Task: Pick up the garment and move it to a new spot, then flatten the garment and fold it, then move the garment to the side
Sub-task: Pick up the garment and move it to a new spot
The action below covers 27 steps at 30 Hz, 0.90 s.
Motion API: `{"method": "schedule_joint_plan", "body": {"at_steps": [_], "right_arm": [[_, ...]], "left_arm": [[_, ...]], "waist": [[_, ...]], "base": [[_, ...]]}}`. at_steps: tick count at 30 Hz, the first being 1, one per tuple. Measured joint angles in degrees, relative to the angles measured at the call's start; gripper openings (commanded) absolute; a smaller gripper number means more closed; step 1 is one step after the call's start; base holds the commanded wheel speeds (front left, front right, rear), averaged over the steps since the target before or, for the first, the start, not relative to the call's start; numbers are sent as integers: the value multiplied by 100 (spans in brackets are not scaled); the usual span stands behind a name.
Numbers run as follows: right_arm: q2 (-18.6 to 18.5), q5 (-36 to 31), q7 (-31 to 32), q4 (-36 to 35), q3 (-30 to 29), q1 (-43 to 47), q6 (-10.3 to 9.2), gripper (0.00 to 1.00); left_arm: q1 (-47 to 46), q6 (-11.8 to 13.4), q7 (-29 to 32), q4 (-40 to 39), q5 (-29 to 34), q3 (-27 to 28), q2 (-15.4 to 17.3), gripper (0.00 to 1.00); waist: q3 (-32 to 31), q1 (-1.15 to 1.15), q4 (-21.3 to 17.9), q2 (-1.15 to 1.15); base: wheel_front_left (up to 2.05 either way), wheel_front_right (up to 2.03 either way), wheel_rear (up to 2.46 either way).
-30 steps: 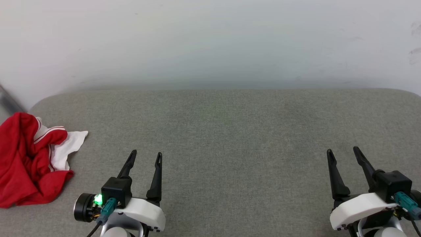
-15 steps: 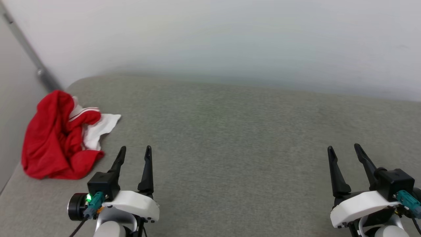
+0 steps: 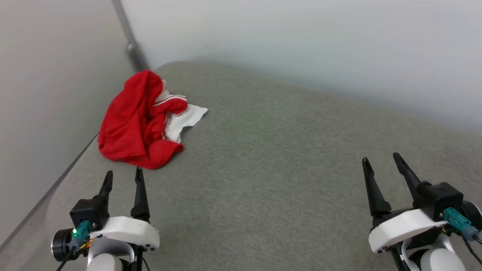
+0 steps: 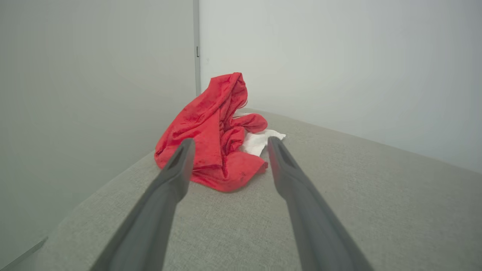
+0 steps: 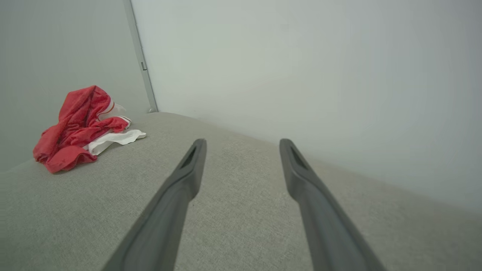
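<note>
Red jersey T-shirt [image 3: 139, 124] was heaped at twelve o'clock from the spread left gripper [image 3: 124, 171]; right gripper [image 3: 380, 157] likewise spread. Only one layer might be pinched.

I am finding no readable text, label, brand, number or sign in any view. The red garment [image 3: 131, 124] is lying crumpled, and its folds are showing me no lettering that can be read.
</note>
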Motion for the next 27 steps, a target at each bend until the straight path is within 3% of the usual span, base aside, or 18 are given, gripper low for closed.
{"method": "schedule_joint_plan", "body": {"at_steps": [6, 11, 19, 22, 27], "right_arm": [[-1, -49, 53, -54, 56, -82, 0, 100], [-1, -119, 107, -75, 97, -104, 0, 100], [0, -254, 246, -208, 208, -243, 0, 100], [0, -286, 301, -269, 291, -343, 0, 100], [-4, -341, 358, -323, 376, -571, 0, 100]], "left_arm": [[-25, -24, 0, 31, 5, 169, 20, 100], [-254, -65, 0, 107, 44, 215, 12, 100], [-1423, -222, 87, 601, 34, 172, 169, 100], [-2153, -345, 455, 900, -136, 157, 319, 100], [-3175, -516, 1284, 1588, -336, 127, 873, 100]], "waist": [[67, 0, 412, 0], [131, 0, 506, 0], [308, 0, 321, 0], [431, 0, 172, 0], [712, 0, -158, 0]], "base": [[0, 0, 0], [0, 0, 0], [0, 0, 0], [0, 0, 0], [0, 0, 0]]}}
